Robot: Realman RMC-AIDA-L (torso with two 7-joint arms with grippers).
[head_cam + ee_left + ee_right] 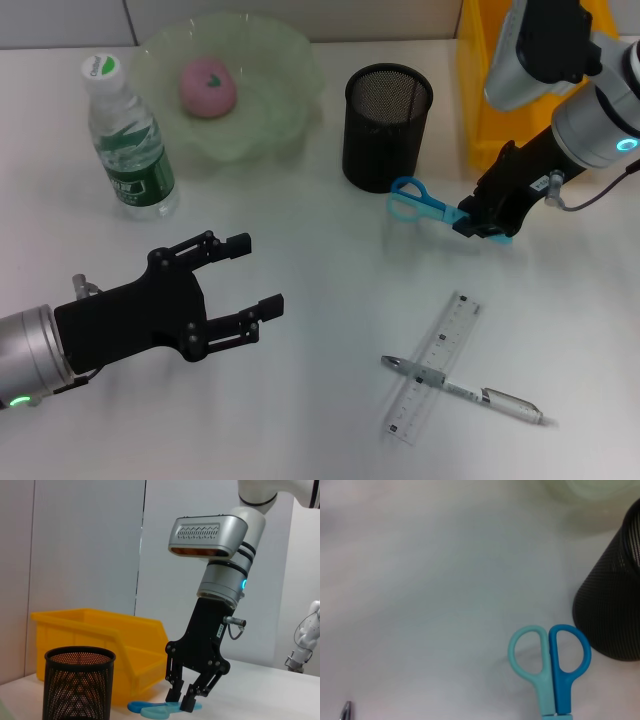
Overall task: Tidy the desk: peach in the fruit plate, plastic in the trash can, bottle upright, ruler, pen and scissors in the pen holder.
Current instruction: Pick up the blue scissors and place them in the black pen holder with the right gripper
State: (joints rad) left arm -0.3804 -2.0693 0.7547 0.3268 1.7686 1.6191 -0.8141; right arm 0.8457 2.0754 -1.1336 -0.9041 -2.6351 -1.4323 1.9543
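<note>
Now the right gripper [487, 226] is down at the desk [320, 420], its fingers closed on the blade end of the scissors [418, 201], whose 2 blue handles lie just beside the foot of the pen holder [387, 126]. Nearer the robot, the left gripper [250, 275] hovers over bare desk with its fingers spread apart and nothing between them. The peach [208, 87] sits in the plate [290, 70], and the bottle [128, 140] stands upright just left of it. A ruler [434, 368] lies near the front right with the pen [465, 391] across it. Behind the right arm stands a yellow bin [480, 90].
</note>
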